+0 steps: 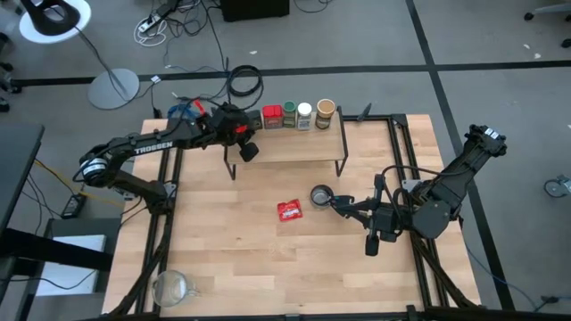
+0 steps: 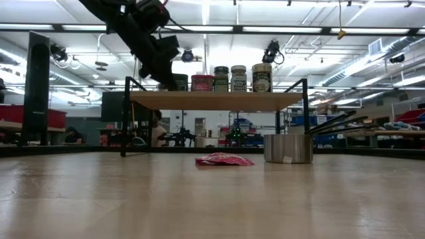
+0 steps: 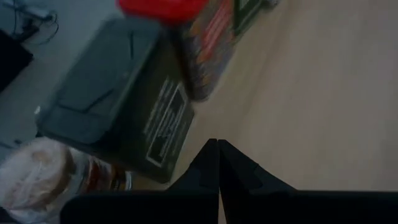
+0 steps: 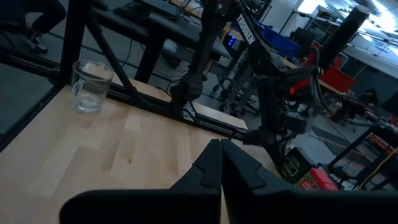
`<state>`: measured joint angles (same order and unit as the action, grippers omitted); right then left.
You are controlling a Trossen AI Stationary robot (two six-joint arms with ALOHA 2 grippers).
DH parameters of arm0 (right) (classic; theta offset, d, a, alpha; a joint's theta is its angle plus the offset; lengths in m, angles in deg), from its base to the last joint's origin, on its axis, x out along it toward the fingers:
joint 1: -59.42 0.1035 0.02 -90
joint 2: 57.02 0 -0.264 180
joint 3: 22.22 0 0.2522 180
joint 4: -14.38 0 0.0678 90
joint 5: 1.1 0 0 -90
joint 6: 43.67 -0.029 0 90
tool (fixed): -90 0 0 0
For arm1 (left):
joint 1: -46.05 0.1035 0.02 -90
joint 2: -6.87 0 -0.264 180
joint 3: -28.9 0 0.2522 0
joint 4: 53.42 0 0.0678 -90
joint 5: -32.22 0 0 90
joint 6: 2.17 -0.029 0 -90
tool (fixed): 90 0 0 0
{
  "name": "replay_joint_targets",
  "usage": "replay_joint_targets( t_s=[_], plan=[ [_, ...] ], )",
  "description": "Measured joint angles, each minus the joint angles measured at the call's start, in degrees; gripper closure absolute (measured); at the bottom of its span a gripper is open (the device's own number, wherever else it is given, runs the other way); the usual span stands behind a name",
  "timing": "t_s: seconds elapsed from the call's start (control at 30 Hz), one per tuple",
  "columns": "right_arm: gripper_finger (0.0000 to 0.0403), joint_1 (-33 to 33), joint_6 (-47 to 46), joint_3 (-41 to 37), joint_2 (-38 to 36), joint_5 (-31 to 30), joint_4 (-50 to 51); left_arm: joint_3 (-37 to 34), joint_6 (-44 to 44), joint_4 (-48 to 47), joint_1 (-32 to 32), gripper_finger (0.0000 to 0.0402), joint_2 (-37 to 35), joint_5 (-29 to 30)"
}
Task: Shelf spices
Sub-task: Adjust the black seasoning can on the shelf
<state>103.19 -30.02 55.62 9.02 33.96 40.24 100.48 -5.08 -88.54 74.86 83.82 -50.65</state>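
The shelf [image 1: 294, 147] stands at the table's far side. On its plank stand, in a row, the dark square tin [image 3: 124, 99], the red tin [image 1: 272, 116], the green jar [image 1: 289, 114], the white-capped jar [image 1: 304, 115] and the tan-lidded jar [image 1: 325, 111]. The same row shows in the low view, from the red tin [image 2: 202, 82] to the tan-lidded jar [image 2: 261, 77]. My left gripper [image 3: 217, 152] is shut above the plank's left end, just beside the dark tin and apart from it. My right gripper [image 4: 221, 149] is shut above the table's right part, touching nothing.
A round metal cup [image 1: 320, 194] with a black handle and a flat red packet [image 1: 289, 209] lie on the table in front of the shelf. A clear glass [image 1: 169, 287] stands at the near left corner. Bare wood lies between them.
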Motion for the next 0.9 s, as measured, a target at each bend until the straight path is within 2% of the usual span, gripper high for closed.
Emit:
replay_joint_targets(
  t_s=[0.3, 0.57, 0.7, 0.9],
  plan=[
    [0.0403, 0.0, 0.0, 0.0, 0.0, 0.0, 0.1, 0.0, 0.4, -3.9, 0.1, 0.0398, -4.9, 3.0],
    [0.0402, 0.0, 0.0, 0.0, 0.0, 0.0, 0.1, 0.0, 0.5, -7.6, 0.1, 0.0398, -5.5, 4.3],
    [0.0402, 0.0, 0.0, 0.0, 0.0, 0.0, 0.1, 0.0, 0.7, -7.5, 0.3, 0.0398, -5.5, 6.9],
    [0.0402, 0.0, 0.0, 0.0, 0.0, 0.0, 0.2, 0.0, 0.7, -6.4, 2.6, 0.0398, -5.5, 7.1]
  ],
)
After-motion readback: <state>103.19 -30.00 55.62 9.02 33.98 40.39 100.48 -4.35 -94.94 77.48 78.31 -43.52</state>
